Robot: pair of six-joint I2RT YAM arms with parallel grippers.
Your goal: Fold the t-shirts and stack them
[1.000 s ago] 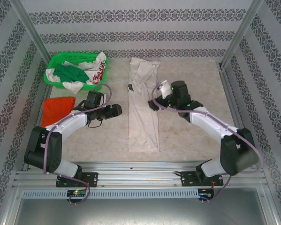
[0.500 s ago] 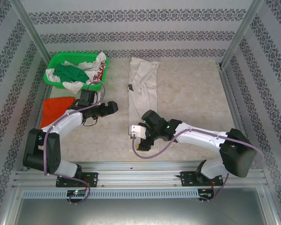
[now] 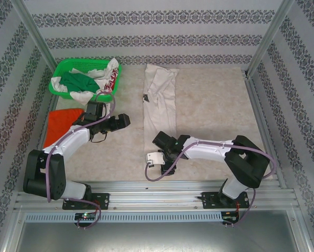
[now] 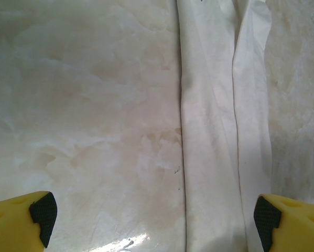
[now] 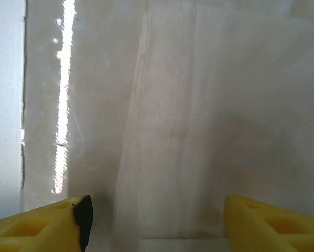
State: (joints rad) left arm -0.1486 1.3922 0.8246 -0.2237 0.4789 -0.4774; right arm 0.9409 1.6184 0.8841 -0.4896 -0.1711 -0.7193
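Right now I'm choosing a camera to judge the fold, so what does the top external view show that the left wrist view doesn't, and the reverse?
Top external adds the green basket of clothes, the orange-red t-shirt by the table's left side, and the right hand at the near end of the cream-white t-shirt. Left wrist adds a close look at that shirt's folded long edge and lengthwise crease, framed by the open left hand. Both share the cream-white t-shirt lying as a long strip on the table.
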